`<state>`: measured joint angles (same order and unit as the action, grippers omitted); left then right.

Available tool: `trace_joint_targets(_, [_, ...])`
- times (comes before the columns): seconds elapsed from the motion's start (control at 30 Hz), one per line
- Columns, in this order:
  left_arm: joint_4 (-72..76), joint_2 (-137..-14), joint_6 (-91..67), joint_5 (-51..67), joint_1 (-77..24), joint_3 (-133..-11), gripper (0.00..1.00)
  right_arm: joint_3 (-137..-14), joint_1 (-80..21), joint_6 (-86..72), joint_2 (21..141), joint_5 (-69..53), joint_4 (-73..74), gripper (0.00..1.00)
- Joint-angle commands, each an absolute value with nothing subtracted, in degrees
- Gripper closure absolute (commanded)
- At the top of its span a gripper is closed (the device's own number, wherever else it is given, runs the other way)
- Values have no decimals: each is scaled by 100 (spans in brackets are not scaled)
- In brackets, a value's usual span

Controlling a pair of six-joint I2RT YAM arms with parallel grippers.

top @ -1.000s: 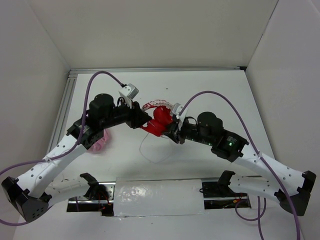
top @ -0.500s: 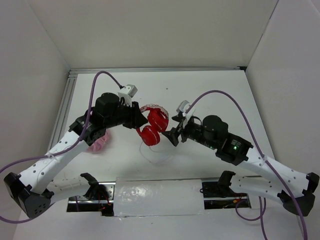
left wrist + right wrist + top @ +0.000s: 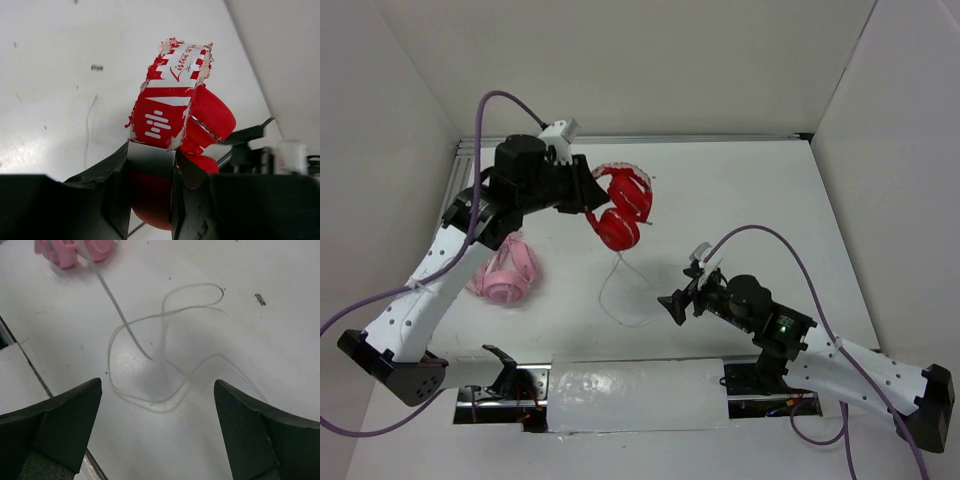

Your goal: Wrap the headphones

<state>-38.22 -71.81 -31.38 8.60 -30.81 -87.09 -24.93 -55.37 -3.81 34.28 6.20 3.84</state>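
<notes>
Jaws of the left gripper (image 3: 584, 196) stand only a little apart, pinched on the headband of the red headphones (image 3: 620, 212). In the left wrist view the two black fingers (image 3: 116, 175) flank a smooth silvery strip of that band, and the left gripper (image 3: 151, 166) has it squarely between its tips. Above the grip the band is flat and broad, bright red with white printed lettering, its covering frayed and flaking along both edges. Two round red cups with soft matte cushions sit just beside the band, one above the other. The headphones (image 3: 172, 107) are held up off the white table (image 3: 750, 190), toward its far left part.

A thin white cable (image 3: 603, 290) hangs from the lower cup and lies on the table in loose, irregular loops between the two arms.

Jaws of the right gripper (image 3: 672, 303) are spread wide with nothing between them. The right gripper (image 3: 157, 385) hovers near the front of the table, well apart from the cups, its blunt black fingers framing the looped cable (image 3: 120, 315) below without touching it.

Pale pink headphones (image 3: 505, 275) of glossy plastic lie on the table at the left, beneath the left arm.
</notes>
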Motion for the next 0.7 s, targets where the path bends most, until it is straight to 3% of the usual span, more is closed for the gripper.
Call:
trace_joint_targets(0.0, [-3437, -7268, -2954, 1458, -2962, -9535, 100, -2172, -5520, -309, 3234, 623, -798, 0])
trace_joint_targets(0.13, [-3331, -7304, -2742, 1854, -2935, -9939, 100, -1802, -5379, -62, 3418, 686, -1475, 0])
trace_joint_targets(0.33, [-3480, -7426, -2672, 2021, -2927, -10414, 100, -1898, -4922, 264, 4227, -569, -2556, 0])
trace_joint_targets(0.47, [-3577, -7523, -2646, 2109, -2918, -10809, 100, -1811, -4913, 386, 4876, -545, -3722, 0])
trace_joint_targets(0.67, [-3727, -7761, -2672, 2110, -2918, -11847, 100, -2136, -4878, 317, 5948, -772, -4095, 0])
